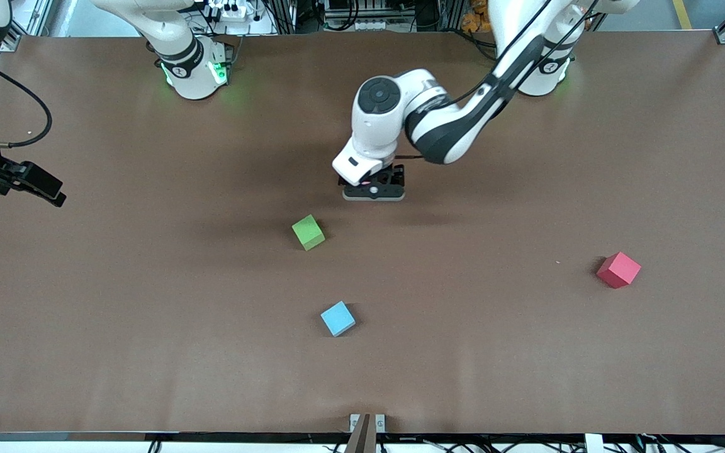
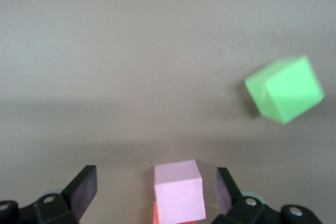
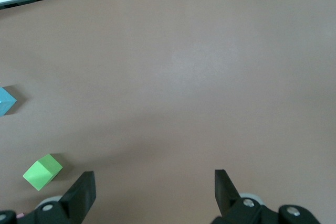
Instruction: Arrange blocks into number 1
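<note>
In the left wrist view a light pink block sits on the table between the fingers of my left gripper. The jaws stand open, with a gap on either side of the block. An orange block peeks out from right against the pink one. In the front view my left gripper is low over the middle of the table and hides these blocks. The purple blocks and the second pink block are out of sight. My right gripper waits open and empty at the right arm's end of the table.
A green cube lies a little nearer the front camera than my left gripper. A light blue cube lies nearer still. A red cube sits toward the left arm's end. The right wrist view shows the green cube and the light blue cube.
</note>
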Controlling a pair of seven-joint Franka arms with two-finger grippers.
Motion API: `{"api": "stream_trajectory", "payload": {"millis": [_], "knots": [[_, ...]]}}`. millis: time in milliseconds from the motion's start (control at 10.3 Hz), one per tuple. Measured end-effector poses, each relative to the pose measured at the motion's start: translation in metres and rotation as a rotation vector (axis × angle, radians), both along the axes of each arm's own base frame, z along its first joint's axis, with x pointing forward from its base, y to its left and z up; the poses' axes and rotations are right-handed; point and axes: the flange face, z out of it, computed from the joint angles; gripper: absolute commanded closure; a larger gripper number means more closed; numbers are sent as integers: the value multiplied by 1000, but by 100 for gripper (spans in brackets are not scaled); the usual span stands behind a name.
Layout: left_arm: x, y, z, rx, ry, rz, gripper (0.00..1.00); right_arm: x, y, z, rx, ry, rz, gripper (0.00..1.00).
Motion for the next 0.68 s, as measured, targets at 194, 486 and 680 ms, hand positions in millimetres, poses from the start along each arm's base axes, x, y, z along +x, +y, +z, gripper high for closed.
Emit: {"api": "stream_trajectory", "payload": {"millis": [194,486,680], "knots": [[40,65,73,-4,-61,134,0,0,1,0,2,0,1,0],[75,155,133,47,-121,226,0,0,3,0,18,1,2,0],[100,233,159,117,-144,120,0,0,3,1,23,-1,2,0]]}}
